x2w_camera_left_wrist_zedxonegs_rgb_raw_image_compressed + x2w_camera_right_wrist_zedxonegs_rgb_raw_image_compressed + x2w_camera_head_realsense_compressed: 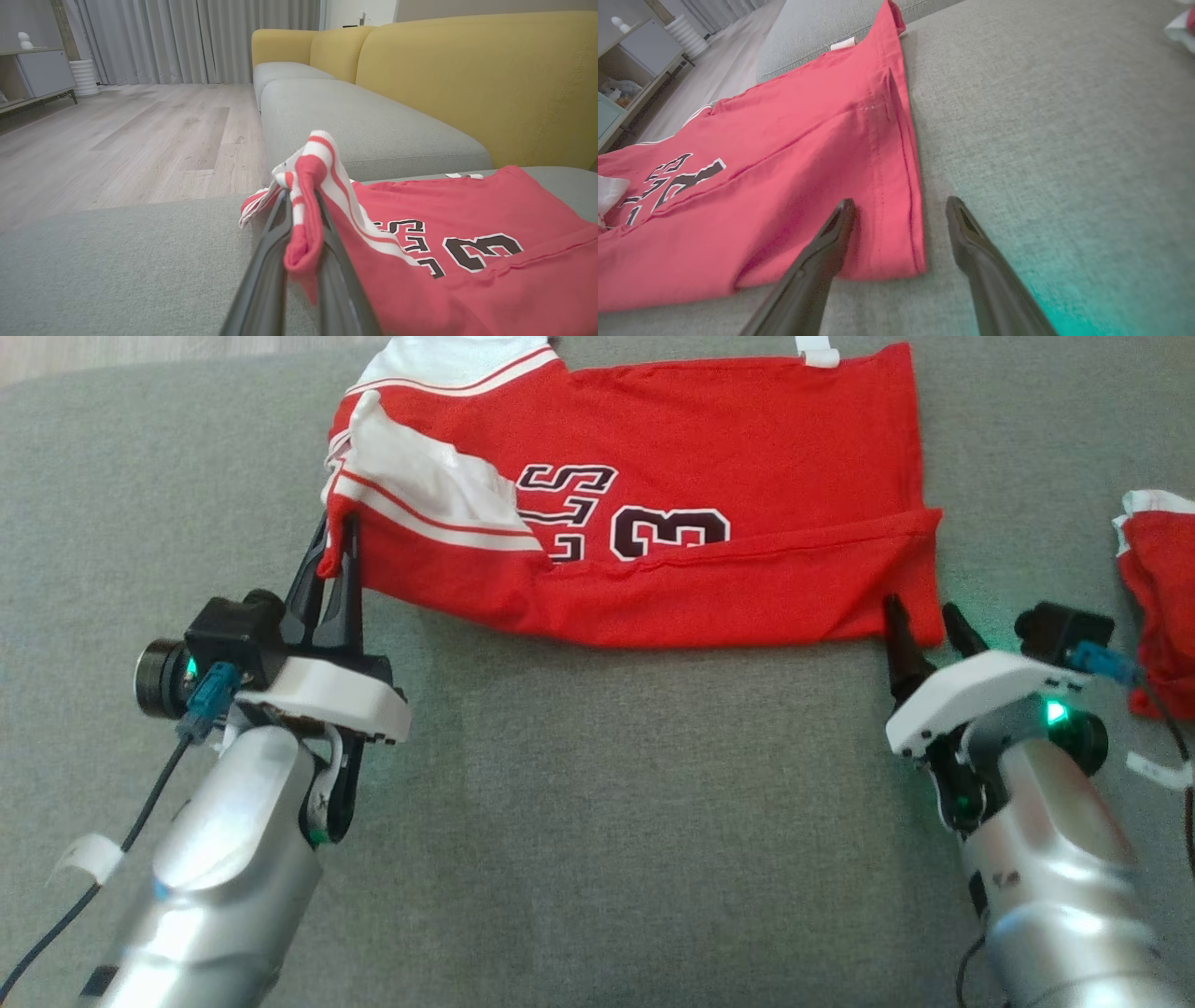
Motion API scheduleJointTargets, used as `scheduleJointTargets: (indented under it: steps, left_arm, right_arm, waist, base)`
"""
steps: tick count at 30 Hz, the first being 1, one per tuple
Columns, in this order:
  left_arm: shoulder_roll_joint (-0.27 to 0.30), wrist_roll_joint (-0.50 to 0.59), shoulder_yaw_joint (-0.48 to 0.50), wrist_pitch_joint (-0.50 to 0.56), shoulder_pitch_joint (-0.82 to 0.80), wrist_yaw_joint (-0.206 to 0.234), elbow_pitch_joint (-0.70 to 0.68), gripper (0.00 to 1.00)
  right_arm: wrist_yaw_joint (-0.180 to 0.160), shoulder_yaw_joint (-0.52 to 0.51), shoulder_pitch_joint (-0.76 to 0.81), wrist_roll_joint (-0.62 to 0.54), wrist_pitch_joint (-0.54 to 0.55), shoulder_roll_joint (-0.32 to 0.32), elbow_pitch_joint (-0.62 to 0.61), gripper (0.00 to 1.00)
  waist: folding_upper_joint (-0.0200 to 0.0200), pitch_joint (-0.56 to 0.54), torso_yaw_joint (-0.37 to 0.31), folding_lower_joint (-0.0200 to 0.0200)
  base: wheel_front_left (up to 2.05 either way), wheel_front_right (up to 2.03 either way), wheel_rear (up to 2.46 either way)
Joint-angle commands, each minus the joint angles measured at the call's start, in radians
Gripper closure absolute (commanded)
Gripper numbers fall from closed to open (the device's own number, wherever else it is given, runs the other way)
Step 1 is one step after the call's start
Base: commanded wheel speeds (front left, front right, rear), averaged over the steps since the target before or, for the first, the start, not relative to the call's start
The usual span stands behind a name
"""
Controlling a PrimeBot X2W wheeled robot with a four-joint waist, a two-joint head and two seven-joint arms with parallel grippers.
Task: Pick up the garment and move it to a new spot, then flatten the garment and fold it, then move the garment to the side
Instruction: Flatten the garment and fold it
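Red short-sleeved jersey with white striped sleeves and black numerals (709, 457) lies on the grey fabric sofa seat (597, 784), near edge doubled over.

Left end effector (336, 527) is clamped tight on a bunched red-and-white sleeve edge at the jersey's left end; the cloth there is raised off the seat.

Right end effector (922, 607) is wide open and holds nothing. Its fingers straddle the near right corner, one over cloth, one over bare seat.

Risks:
- Right closes on the top layer only, so the fold splits on lift.
- Left holds a thin bunch, which may slip under tension.
- Uneven lift skews the fold.
- Second red-and-white cloth (1158, 597) lies near the right arm and could snag.
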Motion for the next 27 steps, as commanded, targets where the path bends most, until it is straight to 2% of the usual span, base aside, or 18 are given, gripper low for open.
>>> scheduleJointTargets:
  steps: [1,5,6,7,12,17,27]
  left_arm:
    - [0.023,0.009,0.030,-0.011,-0.035,0.000,-0.037,1.00]
    - [0.025,0.012,0.022,-0.008,-0.031,0.003,-0.050,1.00]
    - [0.025,0.012,0.020,-0.007,-0.029,0.005,-0.051,1.00]
    - [0.027,0.011,0.021,-0.006,-0.026,0.008,-0.051,1.00]
    - [0.049,0.006,0.024,0.019,0.002,0.026,-0.029,1.00]
    - [0.071,-0.011,0.024,0.048,0.052,0.033,0.002,1.00]
    - [0.085,-0.057,0.009,0.100,0.202,0.037,0.023,1.00]
  right_arm:
    - [-0.001,0.026,-0.036,-0.006,0.001,0.000,0.012,0.00]
    - [-0.001,0.056,-0.078,-0.026,-0.003,0.000,0.109,0.00]
    - [-0.001,0.063,-0.085,-0.042,-0.008,0.000,0.129,0.58]
    - [-0.001,0.069,-0.091,-0.069,-0.017,0.000,0.147,1.00]
    - [-0.001,0.057,-0.105,-0.128,-0.081,0.000,0.187,1.00]
    - [-0.001,0.044,-0.079,-0.131,-0.124,0.000,0.196,1.00]
    - [-0.001,0.059,0.044,-0.110,-0.050,-0.005,0.105,1.00]
  waist:
    - [0.0000,0.002,0.005,-0.0001]
    - [0.0000,0.003,0.012,-0.0001]
    - [0.0000,0.003,0.013,-0.0001]
    - [0.0000,0.001,0.014,-0.0001]
    - [0.0000,-0.020,-0.001,-0.0001]
    - [0.0000,-0.081,-0.020,-0.0001]
    - [0.0000,-0.231,-0.033,-0.0001]
  base:
    - [0.00,0.00,0.00]
    - [0.00,0.00,0.00]
    - [0.00,0.00,0.00]
    - [0.00,0.00,0.00]
    - [0.00,0.00,0.00]
    - [0.00,0.00,0.00]
    - [0.00,0.00,0.00]
